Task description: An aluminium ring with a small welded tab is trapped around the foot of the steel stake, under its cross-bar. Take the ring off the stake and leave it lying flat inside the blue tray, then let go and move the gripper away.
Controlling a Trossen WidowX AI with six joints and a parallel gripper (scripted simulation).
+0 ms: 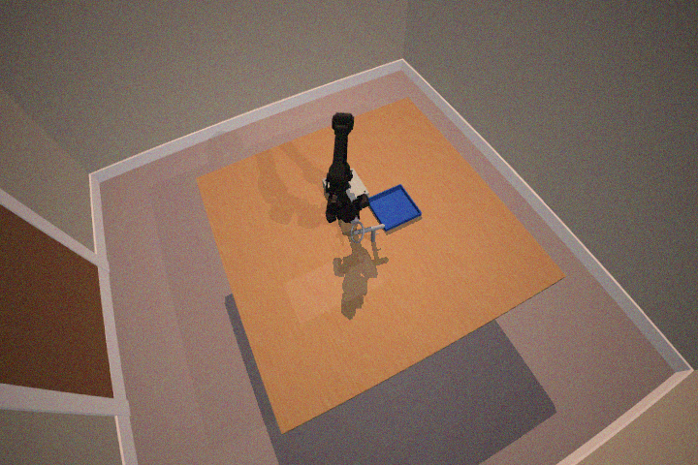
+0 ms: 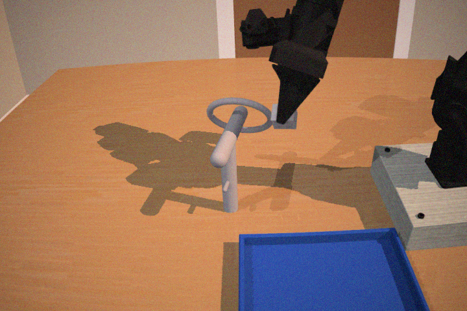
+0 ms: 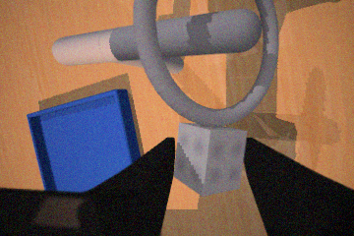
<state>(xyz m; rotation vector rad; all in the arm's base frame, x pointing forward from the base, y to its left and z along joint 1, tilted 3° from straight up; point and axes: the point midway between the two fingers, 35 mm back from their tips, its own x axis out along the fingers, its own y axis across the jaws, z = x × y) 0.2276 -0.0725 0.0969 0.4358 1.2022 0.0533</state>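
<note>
Aluminium tab (image 2: 290, 122) (image 3: 213, 159) clenched in the claw (image 1: 354, 218) (image 2: 284, 118) (image 3: 207, 145), with the ring (image 1: 352, 232) (image 2: 237, 100) (image 3: 218, 117) raised above the desk (image 1: 427, 306) (image 2: 76, 249) (image 3: 18, 147), seen across the cross-bar (image 1: 381, 226) (image 2: 223, 150) (image 3: 82, 47), outside the blue tray (image 1: 394, 208) (image 2: 322, 275) (image 3: 82, 147).

My 1 black arm (image 1: 339, 150) reaches over the table (image 1: 443, 285). Near my jaws stands the stake (image 1: 374, 229), the ring (image 1: 356, 232) at its cross-bar; the 1 blue tray (image 1: 395, 206) lies beside them.

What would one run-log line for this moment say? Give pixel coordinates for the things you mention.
gripper (image 2: 283, 118) (image 3: 207, 145): shut on tab (image 2: 290, 122) (image 3: 219, 159) | ring (image 1: 353, 239) (image 2: 213, 120) (image 3: 157, 81): around cross-bar region | blue tray (image 1: 395, 208) (image 2: 325, 271) (image 3: 84, 147): no ring inside
</note>
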